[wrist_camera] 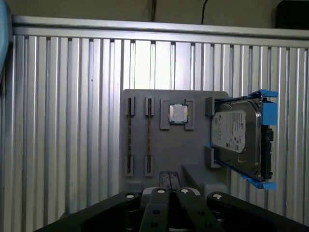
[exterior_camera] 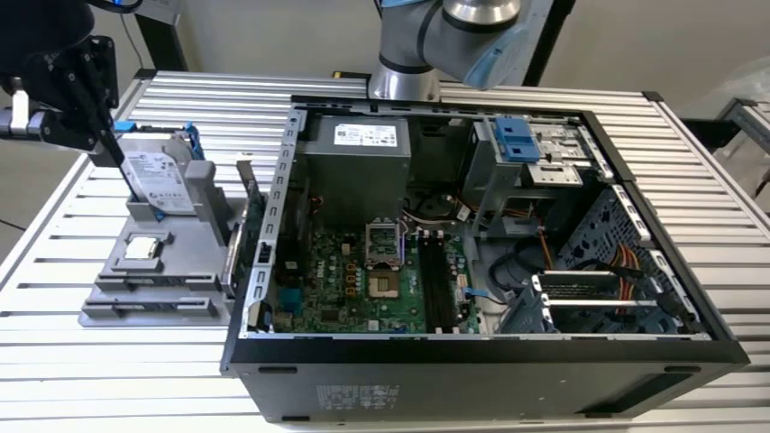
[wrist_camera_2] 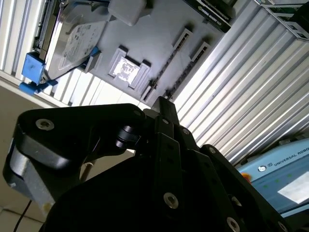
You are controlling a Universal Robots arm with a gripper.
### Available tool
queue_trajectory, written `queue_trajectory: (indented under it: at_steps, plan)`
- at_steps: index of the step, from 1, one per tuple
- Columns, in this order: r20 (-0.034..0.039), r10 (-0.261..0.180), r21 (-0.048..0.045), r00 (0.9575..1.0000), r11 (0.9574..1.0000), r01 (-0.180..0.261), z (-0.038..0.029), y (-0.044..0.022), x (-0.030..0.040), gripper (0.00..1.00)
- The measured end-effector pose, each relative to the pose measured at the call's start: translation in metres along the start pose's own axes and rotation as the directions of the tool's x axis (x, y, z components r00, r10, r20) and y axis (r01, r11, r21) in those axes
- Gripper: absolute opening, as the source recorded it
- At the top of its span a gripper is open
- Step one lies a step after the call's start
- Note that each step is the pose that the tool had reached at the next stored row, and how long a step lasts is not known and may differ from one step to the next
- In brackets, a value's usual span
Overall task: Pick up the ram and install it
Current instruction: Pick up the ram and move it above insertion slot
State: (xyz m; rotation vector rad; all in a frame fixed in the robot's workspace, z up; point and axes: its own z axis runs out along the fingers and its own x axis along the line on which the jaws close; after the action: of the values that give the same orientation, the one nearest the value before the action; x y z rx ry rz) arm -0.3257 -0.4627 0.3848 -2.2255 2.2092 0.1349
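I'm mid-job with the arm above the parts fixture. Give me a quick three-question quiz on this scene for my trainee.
1. True or false: the gripper is holding a ram stick.
2. On the gray fixture, what lies between the ram sticks and the hard drive? A) processor chip B) fan C) screwdriver
3. Fill in: the motherboard is visible because the computer case is ___.

Key: 1 false, the sticks sit in the fixture's slots. 2 A. 3 open.
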Motion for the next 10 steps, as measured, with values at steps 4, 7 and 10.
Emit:
queue_trajectory:
  at_steps: [4, 7, 10]
  plan:
    - [-0.0002, -0.002, -0.0001, 1.0000, 1.0000, 0.002, 0.0000, 0.0000, 0.0000, 0.00]
    - [-0.0002, -0.004, -0.0002, 1.0000, 1.0000, 0.004, 0.0000, 0.0000, 0.0000, 0.00]
    - [-0.0003, -0.005, -0.0003, 1.0000, 1.0000, 0.005, 0.0000, 0.0000, 0.0000, 0.00]
